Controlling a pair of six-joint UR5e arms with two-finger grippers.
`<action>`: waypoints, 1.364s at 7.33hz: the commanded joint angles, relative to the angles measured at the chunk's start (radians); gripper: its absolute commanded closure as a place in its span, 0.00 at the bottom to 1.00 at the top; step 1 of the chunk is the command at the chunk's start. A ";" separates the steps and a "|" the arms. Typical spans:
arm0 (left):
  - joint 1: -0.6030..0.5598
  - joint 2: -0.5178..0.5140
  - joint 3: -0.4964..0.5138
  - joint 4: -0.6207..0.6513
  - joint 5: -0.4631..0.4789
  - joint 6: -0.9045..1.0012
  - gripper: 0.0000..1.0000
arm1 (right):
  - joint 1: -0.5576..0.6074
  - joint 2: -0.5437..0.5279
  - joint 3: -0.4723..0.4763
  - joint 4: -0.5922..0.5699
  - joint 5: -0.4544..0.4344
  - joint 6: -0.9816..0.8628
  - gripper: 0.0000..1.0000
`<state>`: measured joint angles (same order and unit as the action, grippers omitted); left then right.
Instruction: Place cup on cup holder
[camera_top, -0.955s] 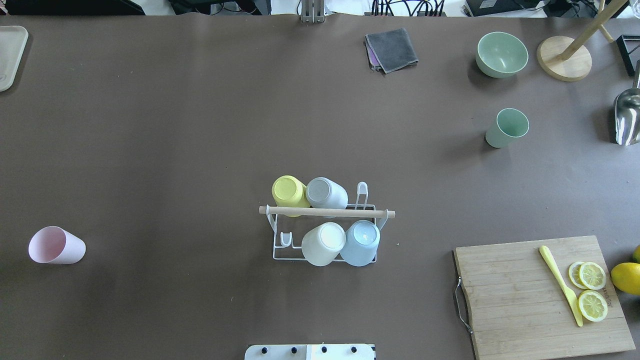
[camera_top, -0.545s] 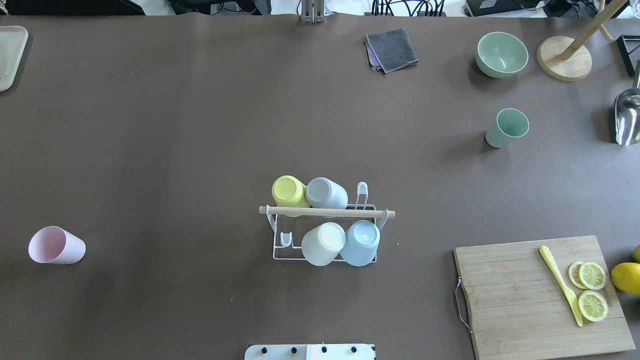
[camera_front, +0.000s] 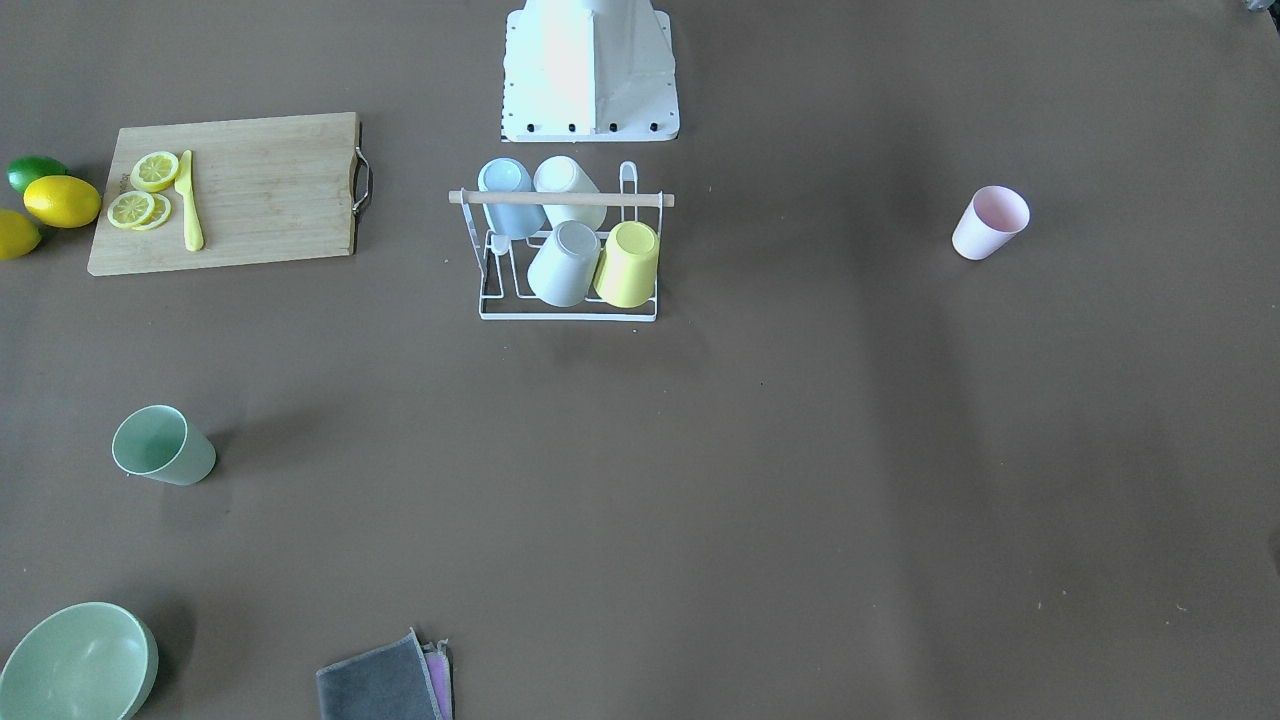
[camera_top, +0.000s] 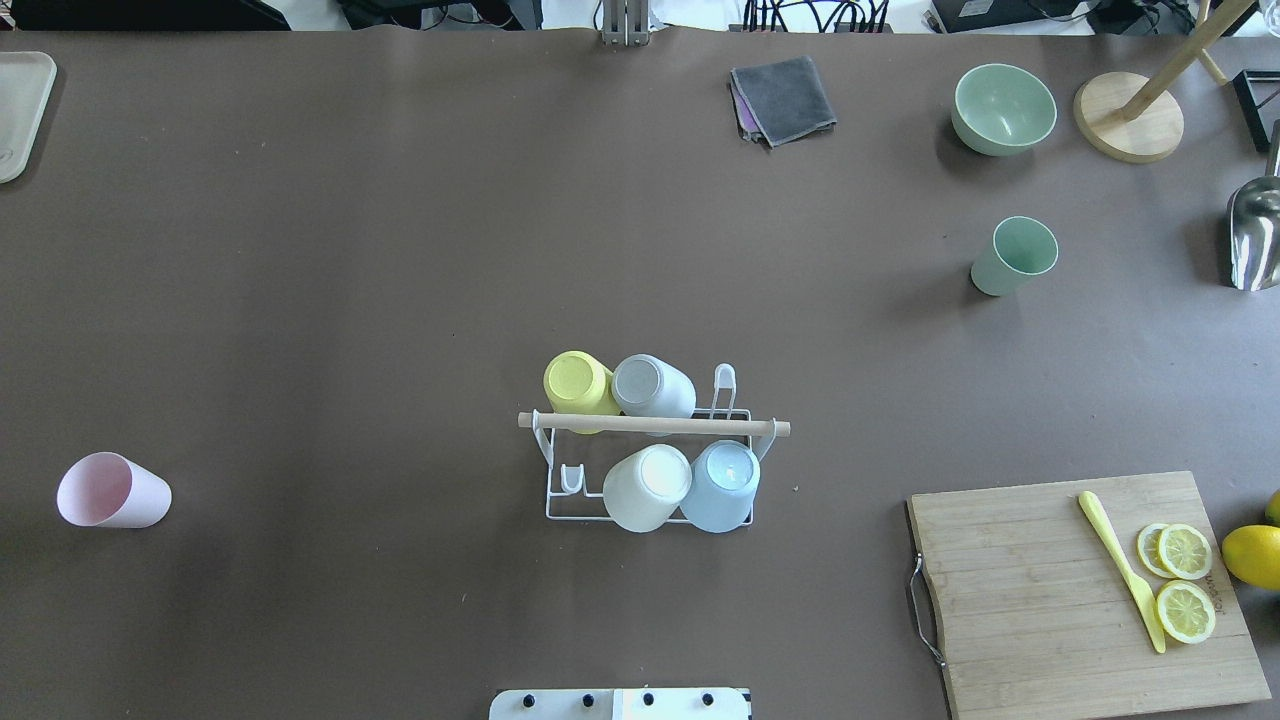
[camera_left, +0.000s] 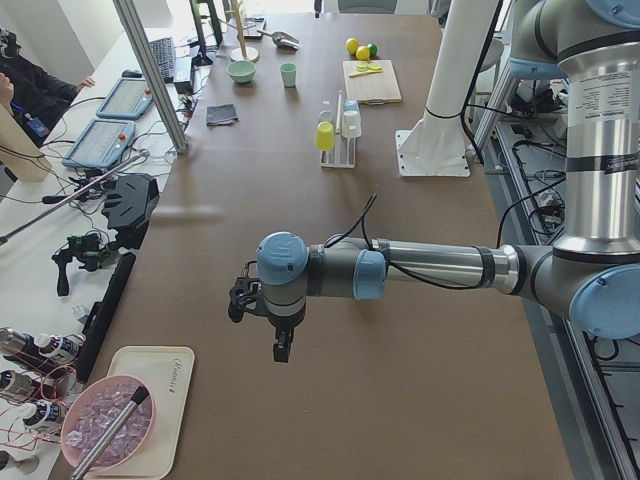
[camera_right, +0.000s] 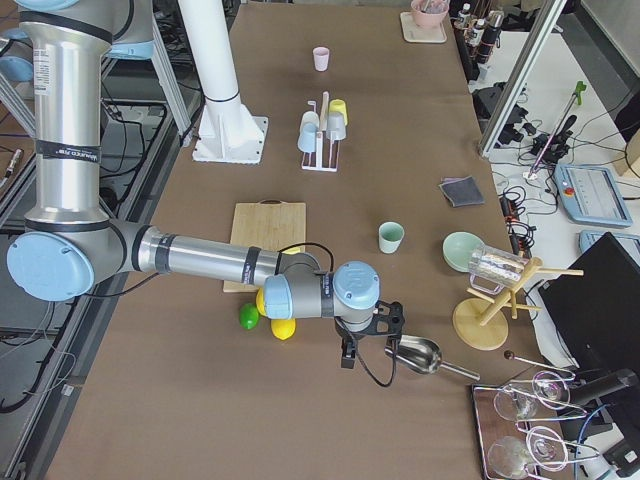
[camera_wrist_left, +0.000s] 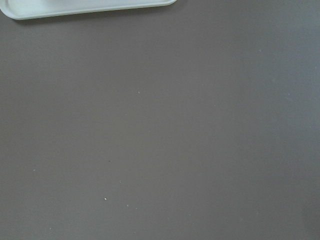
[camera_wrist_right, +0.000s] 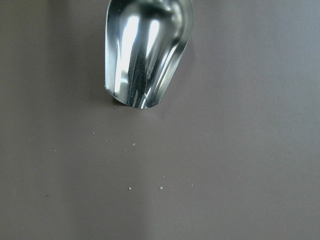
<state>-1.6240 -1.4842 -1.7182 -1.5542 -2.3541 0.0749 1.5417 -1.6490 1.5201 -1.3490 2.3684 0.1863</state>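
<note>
Cup not on the rack (camera_top: 655, 424) yet. Two loose cups stood mouth-up on the counter (camera_top: 400, 250): a pink cup (camera_top: 112, 490) and a green cup (camera_top: 1013, 256). The rack held four cups upside down on its prongs: yellow, grey, white and blue. Two prongs were bare, one at each end.

The left pincer (camera_left: 282, 352) hung over bare counter just beside a tray (camera_wrist_left: 85, 7). The pink cup was well apart from it, between it and the rack. The right pincer (camera_right: 347, 355) hung just short of a metal scoop (camera_wrist_right: 145, 55). The green cup was well apart from it, on the rack's side. Neither pincer showed in the overhead, front or wrist views, so I could not tell how far either was open. Nothing seemed to be in either one.

Step, as I judged it: start of the reach, with no cup picked. The next move called for one arm to travel to its nearer cup and pinch the wall. It then had to lift the cup, turn it mouth-down and lower it over a bare prong, clear of the rod.

Writing: a small burnt mark on the board (camera_top: 1080, 590) by the lemon slices, script on the tray and labels on the arms, all too small to read.
</note>
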 joint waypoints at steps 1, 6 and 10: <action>0.001 0.004 -0.004 -0.003 0.005 -0.001 0.02 | 0.000 -0.002 -0.003 0.001 0.000 -0.001 0.00; 0.001 0.013 0.009 -0.004 0.004 0.003 0.02 | 0.000 -0.015 -0.017 0.001 0.002 -0.002 0.00; 0.036 0.038 -0.055 -0.003 0.065 0.011 0.02 | 0.000 -0.015 -0.017 0.001 0.002 -0.002 0.00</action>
<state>-1.5975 -1.4489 -1.7510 -1.5572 -2.3139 0.0856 1.5417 -1.6644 1.5034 -1.3484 2.3700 0.1837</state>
